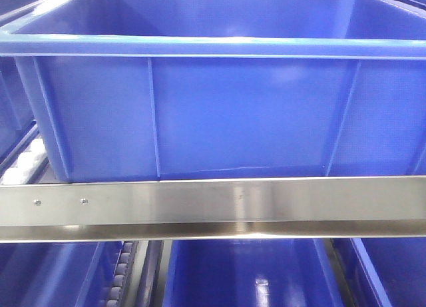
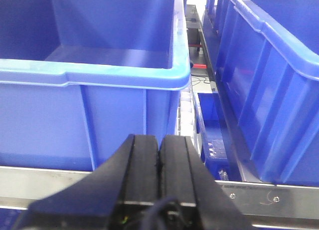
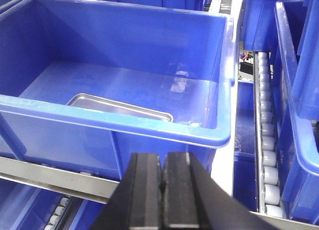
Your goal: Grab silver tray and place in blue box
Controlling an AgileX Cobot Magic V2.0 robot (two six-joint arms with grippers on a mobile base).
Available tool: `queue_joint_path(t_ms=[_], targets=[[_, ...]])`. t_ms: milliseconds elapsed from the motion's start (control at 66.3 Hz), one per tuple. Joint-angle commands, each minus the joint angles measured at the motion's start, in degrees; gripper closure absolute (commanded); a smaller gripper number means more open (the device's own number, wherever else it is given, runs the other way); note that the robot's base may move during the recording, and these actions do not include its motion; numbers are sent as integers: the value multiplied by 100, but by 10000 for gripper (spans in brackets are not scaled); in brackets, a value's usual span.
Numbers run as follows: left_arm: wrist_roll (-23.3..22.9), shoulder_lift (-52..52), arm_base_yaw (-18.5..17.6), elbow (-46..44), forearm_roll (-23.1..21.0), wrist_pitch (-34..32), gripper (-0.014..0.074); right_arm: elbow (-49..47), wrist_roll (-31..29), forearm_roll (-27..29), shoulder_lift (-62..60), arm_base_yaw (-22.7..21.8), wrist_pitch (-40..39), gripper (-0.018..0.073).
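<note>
From the right wrist view I am looking down into the blue box (image 3: 124,65); the silver tray (image 3: 122,109) lies flat on its floor, close against the near wall, with only its far rim and both far rounded corners showing above the box's near rim; the rest of the tray is hidden behind that wall, so I cannot make out its ribs. The right gripper (image 3: 162,190) sits low in that view, outside the box and just in front of its near rim; its two black fingers (image 3: 144,190) are pressed together with nothing between them. To the right of the box a roller track (image 3: 269,155) of pale rollers runs away from me, with more blue crates (image 3: 299,115) beyond it.

On the left wrist view the left gripper (image 2: 160,170) is likewise closed and empty, its dark pads meeting along a thin seam; it hangs in front of a blue crate wall, above a steel rail (image 2: 269,197); from this angle I see only the crate's bare far floor.

The front view gives me the box's ribbed outer wall (image 1: 219,114) filling the frame, resting behind a brushed steel shelf rail (image 1: 213,204); the tray and both grippers are out of sight there; lower crates (image 1: 246,274) show beneath the rail.
</note>
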Motion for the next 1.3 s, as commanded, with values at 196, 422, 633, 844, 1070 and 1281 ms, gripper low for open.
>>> queue_joint_path(t_ms=[196, 422, 633, 844, 1070, 1281], targets=[[0, -95, 10, -9, -47, -563, 691, -164, -44, -118, 70, 4, -524, 502], [0, -95, 10, -9, -47, -563, 691, -164, -44, -130, 64, 4, -524, 502], [0, -95, 10, -9, -47, -563, 691, 123, -63, -334, 49, -72, -902, 502], [0, -95, 10, -9, -47, -563, 691, 1117, -767, 753, -222, -1374, -1929, 502], [0, -95, 10, -9, -47, -563, 691, 2291, -1428, 1475, -1110, -2451, -2590, 502], [0, -95, 10, -9, -47, -563, 691, 3078, -1423, 1475, -1402, -2485, -3186, 502]])
